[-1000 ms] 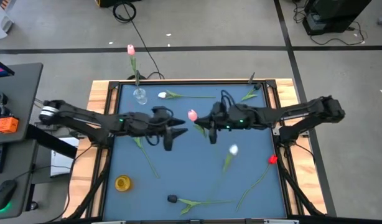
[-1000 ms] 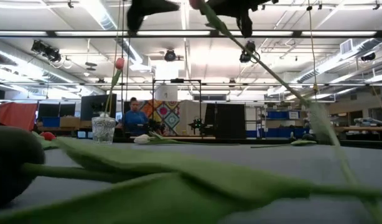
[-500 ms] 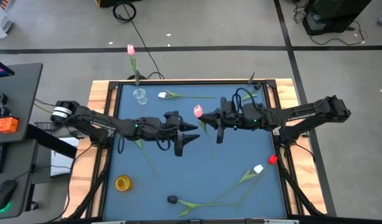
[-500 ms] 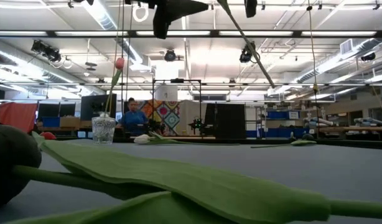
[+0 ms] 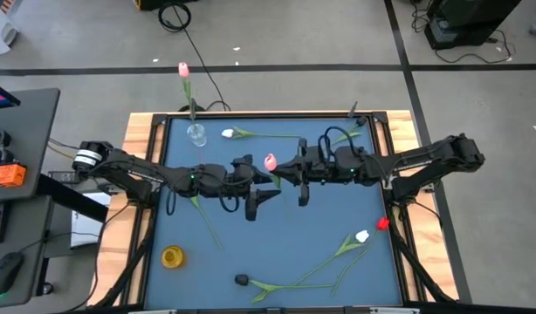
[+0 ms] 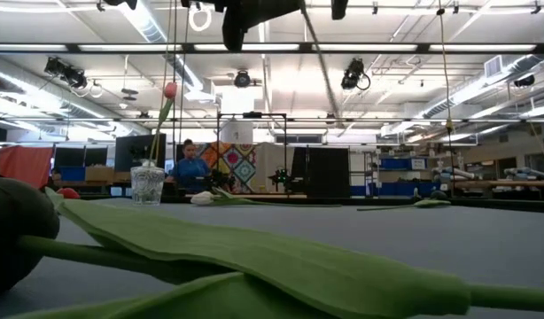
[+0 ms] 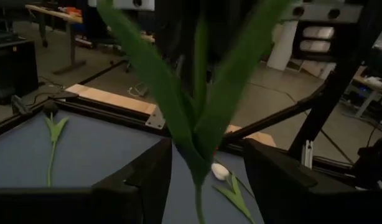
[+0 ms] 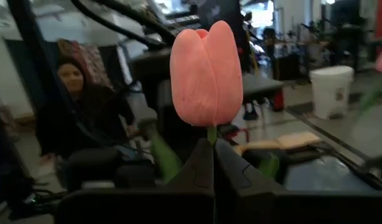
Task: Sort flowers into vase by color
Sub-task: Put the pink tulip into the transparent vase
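A pink flower [image 5: 270, 162] hangs in the air over the middle of the table, with my right gripper [image 5: 284, 169] shut on it; its head [image 8: 206, 71] stands just above the fingertips. My left gripper [image 5: 263, 187] is open beside it on the left. In the left wrist view the flower's green leaves [image 7: 197, 118] stand in the gap between the two fingers [image 7: 144, 177] without touching them. Another pink flower [image 5: 183, 70] stands in the glass vase [image 5: 195, 133] at the far left corner. White flowers [image 5: 228, 133] [image 5: 362, 236] and a red one [image 5: 382, 224] lie on the blue table. My right gripper pinches the stem right under the pink head [image 8: 211, 134] between its two fingertips [image 8: 197, 168]. The fingers lie level and come from the table's right, across the stem. The flower is lifted clear, head up, and its stem [image 6: 318, 66] and leaves hang below.
A yellow ring [image 5: 172, 255] and a dark flower head [image 5: 242, 279] with green stems [image 5: 294, 281] lie near the front edge. A leaf [image 6: 254, 252] fills the low view's foreground. A person [image 8: 73, 106] sits beyond the table.
My left gripper has moved toward the table's right, up to the held pink flower, and sunk a little. My right gripper has turned, and the flower's stem now hangs more upright. A white flower has dropped onto the table near the right edge.
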Controlling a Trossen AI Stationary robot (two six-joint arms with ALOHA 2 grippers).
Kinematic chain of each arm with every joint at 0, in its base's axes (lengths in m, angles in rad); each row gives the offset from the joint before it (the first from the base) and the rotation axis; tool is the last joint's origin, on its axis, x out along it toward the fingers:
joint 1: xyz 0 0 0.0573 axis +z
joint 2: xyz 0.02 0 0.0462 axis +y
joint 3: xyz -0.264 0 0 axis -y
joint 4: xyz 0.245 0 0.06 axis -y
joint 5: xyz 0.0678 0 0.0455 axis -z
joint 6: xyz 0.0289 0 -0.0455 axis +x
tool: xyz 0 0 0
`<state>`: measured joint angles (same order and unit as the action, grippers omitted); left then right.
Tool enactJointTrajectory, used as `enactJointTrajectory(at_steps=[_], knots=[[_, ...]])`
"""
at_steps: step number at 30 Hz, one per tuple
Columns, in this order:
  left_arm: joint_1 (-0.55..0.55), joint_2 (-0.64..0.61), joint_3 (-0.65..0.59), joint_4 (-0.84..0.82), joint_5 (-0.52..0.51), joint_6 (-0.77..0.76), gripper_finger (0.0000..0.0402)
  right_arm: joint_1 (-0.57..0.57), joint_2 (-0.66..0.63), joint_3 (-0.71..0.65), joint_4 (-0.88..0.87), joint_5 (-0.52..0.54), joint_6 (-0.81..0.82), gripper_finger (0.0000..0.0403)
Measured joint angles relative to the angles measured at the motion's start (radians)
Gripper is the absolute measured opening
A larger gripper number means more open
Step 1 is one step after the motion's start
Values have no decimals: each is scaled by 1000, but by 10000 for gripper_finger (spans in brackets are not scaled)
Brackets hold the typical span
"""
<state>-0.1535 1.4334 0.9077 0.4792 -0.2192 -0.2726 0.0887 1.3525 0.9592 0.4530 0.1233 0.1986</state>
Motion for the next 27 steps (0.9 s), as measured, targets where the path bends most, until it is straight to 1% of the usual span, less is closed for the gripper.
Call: enactJointTrajectory(at_steps=[5,8,11,15,17,18,23,27], knots=[[0,0,0,8,3,38,203,3,24,0,18,-13,0,0],[5,0,0,0,4,52,187,3,28,0,26,-13,0,0],[13,0,0,-7,5,52,149,0,29,0,28,-13,-12,0],[29,-6,0,-24,5,60,73,-11,29,0,27,-13,-20,5],[38,-21,0,-54,7,82,28,-15,29,0,26,-11,-19,20],[43,-35,0,-82,7,92,18,-19,29,0,25,-6,-14,32],[105,-156,0,-268,3,109,13,-43,29,0,14,70,41,103],[187,-267,0,-441,0,162,9,-71,29,0,-3,131,98,152]])
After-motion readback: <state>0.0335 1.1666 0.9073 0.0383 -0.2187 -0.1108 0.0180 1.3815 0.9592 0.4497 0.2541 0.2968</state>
